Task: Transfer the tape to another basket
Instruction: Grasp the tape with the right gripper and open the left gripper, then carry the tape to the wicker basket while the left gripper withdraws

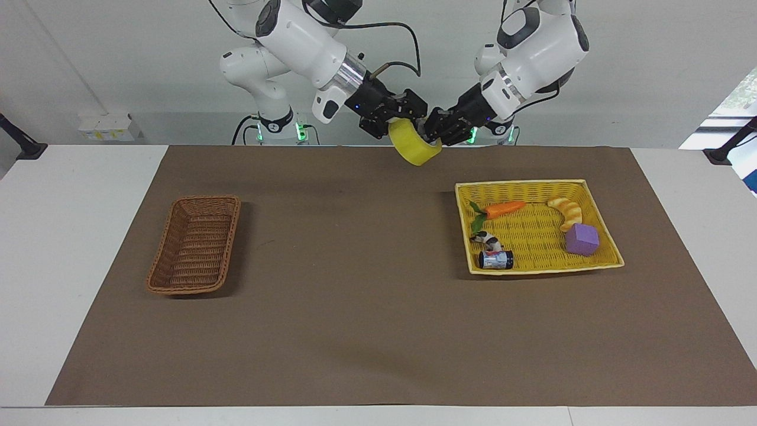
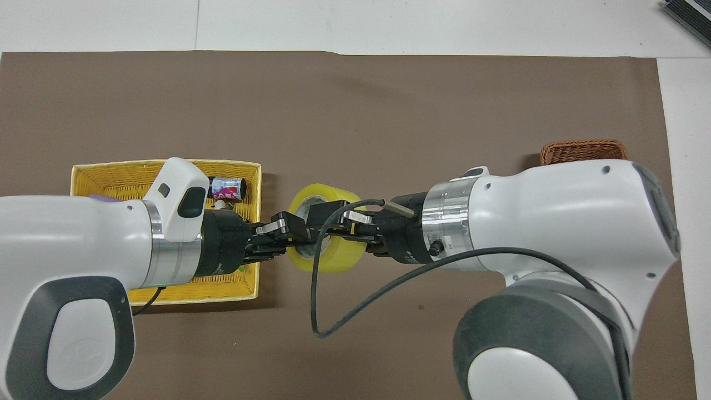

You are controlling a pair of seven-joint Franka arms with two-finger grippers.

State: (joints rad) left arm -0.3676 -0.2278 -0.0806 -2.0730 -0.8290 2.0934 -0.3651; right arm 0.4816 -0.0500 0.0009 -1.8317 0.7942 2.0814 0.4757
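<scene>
The tape [image 1: 415, 149] hangs in mid-air over the counter [image 1: 366, 284] between both tools, for a handover. Both tools touch it and at least one holds it; which one grips is unclear. Basket [image 1: 195, 245] waits well apart.

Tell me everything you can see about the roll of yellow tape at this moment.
The tape is a wide roll of translucent yellow film on a pale inner core. It is off the table, tilted, in the air over the brown mat between the two baskets. The left gripper and the right gripper meet at it from either end, each touching the roll. At least one of them holds it, but which one grips it firmly, or whether both do, cannot be told.
</scene>
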